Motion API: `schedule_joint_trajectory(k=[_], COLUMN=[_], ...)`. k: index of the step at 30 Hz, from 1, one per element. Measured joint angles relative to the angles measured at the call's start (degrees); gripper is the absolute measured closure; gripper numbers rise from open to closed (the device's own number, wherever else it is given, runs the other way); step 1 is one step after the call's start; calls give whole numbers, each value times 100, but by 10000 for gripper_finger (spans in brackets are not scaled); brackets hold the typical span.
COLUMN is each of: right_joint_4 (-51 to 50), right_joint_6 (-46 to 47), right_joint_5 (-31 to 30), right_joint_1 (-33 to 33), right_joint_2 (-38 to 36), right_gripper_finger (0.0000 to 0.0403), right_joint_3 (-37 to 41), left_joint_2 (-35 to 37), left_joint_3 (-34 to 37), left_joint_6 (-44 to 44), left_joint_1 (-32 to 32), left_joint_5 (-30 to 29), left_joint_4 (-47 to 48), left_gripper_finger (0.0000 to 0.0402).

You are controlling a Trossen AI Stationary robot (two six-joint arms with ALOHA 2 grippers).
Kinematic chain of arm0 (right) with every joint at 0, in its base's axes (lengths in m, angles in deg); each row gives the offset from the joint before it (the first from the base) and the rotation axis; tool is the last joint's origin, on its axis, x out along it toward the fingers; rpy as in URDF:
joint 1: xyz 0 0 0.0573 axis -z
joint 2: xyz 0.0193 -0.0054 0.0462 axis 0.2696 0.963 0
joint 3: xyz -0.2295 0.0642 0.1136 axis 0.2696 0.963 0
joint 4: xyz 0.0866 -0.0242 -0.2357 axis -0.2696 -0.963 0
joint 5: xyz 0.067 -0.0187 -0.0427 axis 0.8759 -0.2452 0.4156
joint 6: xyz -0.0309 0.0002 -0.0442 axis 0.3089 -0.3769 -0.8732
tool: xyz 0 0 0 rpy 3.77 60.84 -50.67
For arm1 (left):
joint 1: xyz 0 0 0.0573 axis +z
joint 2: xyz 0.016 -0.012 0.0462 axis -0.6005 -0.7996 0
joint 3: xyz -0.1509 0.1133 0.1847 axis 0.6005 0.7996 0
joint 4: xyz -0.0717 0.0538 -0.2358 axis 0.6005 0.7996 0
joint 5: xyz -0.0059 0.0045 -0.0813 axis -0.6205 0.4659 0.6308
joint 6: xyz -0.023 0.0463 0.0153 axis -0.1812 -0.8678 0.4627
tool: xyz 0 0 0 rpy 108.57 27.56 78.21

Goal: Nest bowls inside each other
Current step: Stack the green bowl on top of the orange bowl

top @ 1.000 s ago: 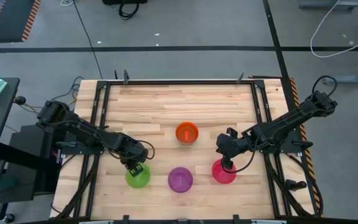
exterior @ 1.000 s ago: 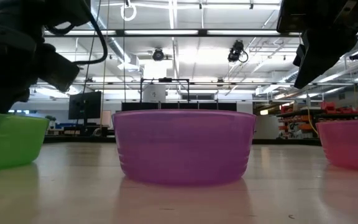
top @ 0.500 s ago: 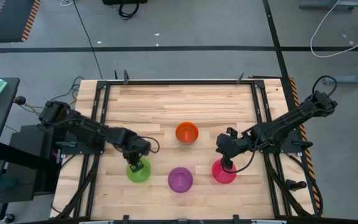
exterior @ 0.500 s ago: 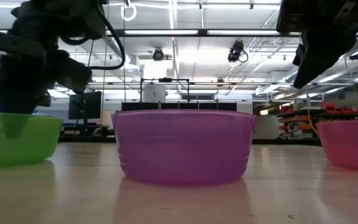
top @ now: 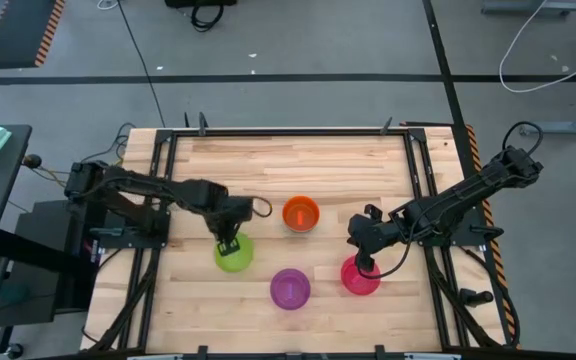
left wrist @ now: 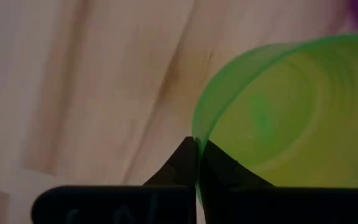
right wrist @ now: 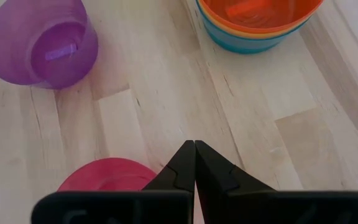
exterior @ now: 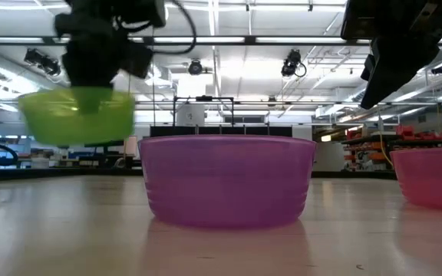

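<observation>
The green bowl [top: 234, 257] hangs above the table in my left gripper [top: 230, 240], left of the purple bowl [top: 290, 288]; the low view shows the green bowl [exterior: 77, 115] well off the wood. The purple bowl [exterior: 227, 180] stands on its base near the table's near edge. The orange bowl [top: 301, 213] sits nested on top of a stack whose lowest bowl is blue [right wrist: 247, 45]. My right gripper [top: 365, 262] is shut and hovers over the far rim of the pink-red bowl [top: 360, 277], which stands on the table. My left gripper holds the green bowl by its far rim [left wrist: 196, 132], pinched with one finger inside the bowl and one outside. The fingers [left wrist: 182, 163] come from above, pointing down. The bowl is lifted clear of the table, mouth up, about level.
Bare wood lies between the bowls and across the table's far half [top: 288, 165]. Black frame rails [top: 163, 190] run along the left and right sides. The right arm [top: 448, 205] reaches in from the right edge.
My left gripper has risen and moved toward the table's far-right, toward the orange stack, carrying the green bowl. The bowl stood on the table near the near-left corner a second ago; it now hangs clear of the wood. The right arm has kept still.
</observation>
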Motion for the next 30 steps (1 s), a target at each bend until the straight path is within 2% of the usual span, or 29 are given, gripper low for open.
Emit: schedule_joint_trajectory(k=[7, 14, 21, 30], right_joint_4=[0, 0, 0, 5], right_joint_6=[0, 0, 0, -2], right_joint_5=[-8, -42, -42, -63], right_joint_1=[1, 2, 2, 59], right_joint_2=[0, 0, 0, 0], right_gripper_finger=[389, 389, 389, 389], right_joint_3=[0, 0, 0, 0], left_joint_2=[0, 0, 0, -183], left_joint_3=[-1187, -1952, -2299, -2357], left_joint_6=[-767, -1316, -1751, -2251], left_joint_1=[402, 966, 1518, 1909], left_joint_5=[-169, -295, -302, -255], left_joint_4=[240, 252, 106, -521], left_gripper_finger=[394, 394, 394, 394])
